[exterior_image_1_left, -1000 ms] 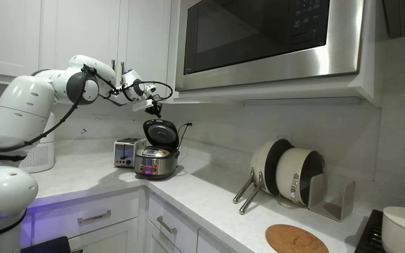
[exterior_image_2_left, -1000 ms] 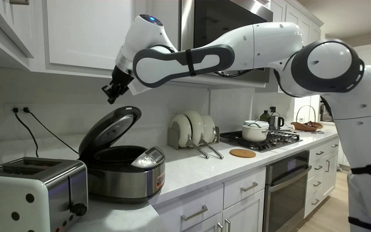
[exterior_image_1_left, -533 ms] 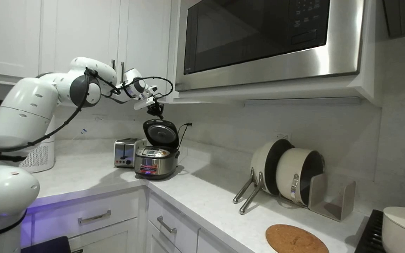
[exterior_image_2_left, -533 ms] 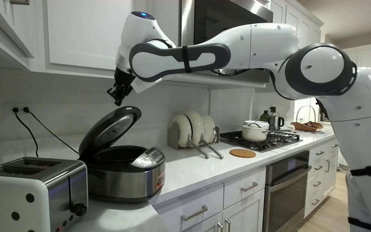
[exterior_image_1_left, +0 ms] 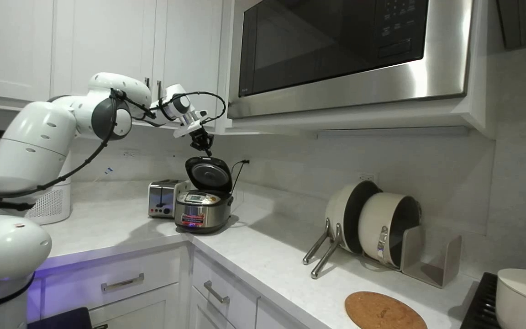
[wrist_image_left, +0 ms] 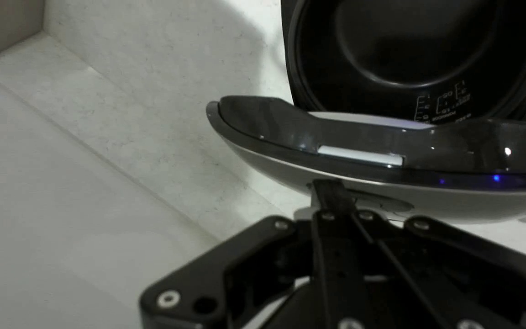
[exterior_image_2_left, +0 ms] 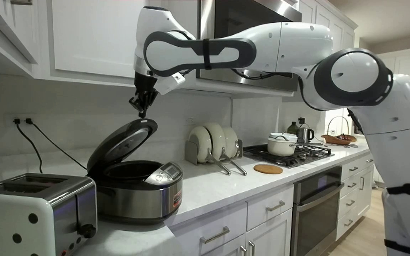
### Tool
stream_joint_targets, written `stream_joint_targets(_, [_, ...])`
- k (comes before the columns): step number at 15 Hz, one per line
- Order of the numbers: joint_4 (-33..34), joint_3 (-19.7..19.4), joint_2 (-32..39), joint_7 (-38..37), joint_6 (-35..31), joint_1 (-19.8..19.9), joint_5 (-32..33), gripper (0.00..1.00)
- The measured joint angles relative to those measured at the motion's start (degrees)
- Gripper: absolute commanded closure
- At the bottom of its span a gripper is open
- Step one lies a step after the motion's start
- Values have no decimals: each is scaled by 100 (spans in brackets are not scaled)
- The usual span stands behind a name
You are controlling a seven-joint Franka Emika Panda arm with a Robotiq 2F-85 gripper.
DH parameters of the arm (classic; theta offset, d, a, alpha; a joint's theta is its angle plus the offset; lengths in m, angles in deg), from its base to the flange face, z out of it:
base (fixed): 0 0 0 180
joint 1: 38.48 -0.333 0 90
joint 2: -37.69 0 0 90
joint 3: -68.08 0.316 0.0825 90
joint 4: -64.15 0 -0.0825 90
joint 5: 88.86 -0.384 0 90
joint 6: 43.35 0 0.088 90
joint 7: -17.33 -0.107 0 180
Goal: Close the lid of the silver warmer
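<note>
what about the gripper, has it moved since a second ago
Yes: in an exterior view, the gripper shifted rightward and slightly down in the picture, farther from the wall plugs.

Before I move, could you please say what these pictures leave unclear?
Whether the claw touches the lid: the claw hides the spot in the wrist view.
Inner bowl: cut off by the wrist view's top edge.
Red label: print too small in both exterior views.
Perforated appliance: partly hidden by the arm in an exterior view.
</note>
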Motion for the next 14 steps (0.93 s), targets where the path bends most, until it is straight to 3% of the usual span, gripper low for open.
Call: stream_joint_targets(14, [138,5,219,331,418,265,-918,100])
